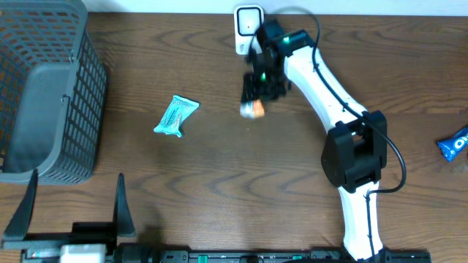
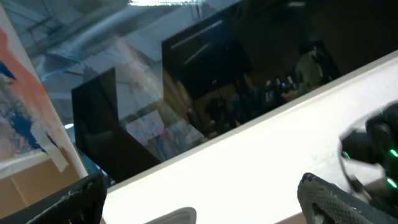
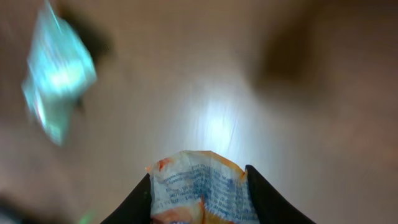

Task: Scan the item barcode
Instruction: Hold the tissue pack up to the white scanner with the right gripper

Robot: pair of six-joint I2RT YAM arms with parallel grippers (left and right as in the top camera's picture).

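The item, a crumpled orange and white packet [image 1: 253,110] with blue print, hangs just above the table in front of the white barcode scanner [image 1: 247,28] at the back edge. My right gripper [image 1: 254,98] is shut on it. In the right wrist view the packet [image 3: 200,190] fills the gap between the black fingers [image 3: 140,199] of my right gripper [image 3: 199,174]. My left gripper [image 1: 77,191] moves high above the table at the front left, open and holding nothing. In the left wrist view, the left gripper [image 2: 202,193] points up at the room, its fingers [image 2: 326,199] wide apart.
A teal packet [image 1: 176,115] lies left of centre, also blurred in the right wrist view [image 3: 56,81]. A grey mesh basket [image 1: 44,88] fills the far left. A blue packet [image 1: 455,144] sits at the right edge.
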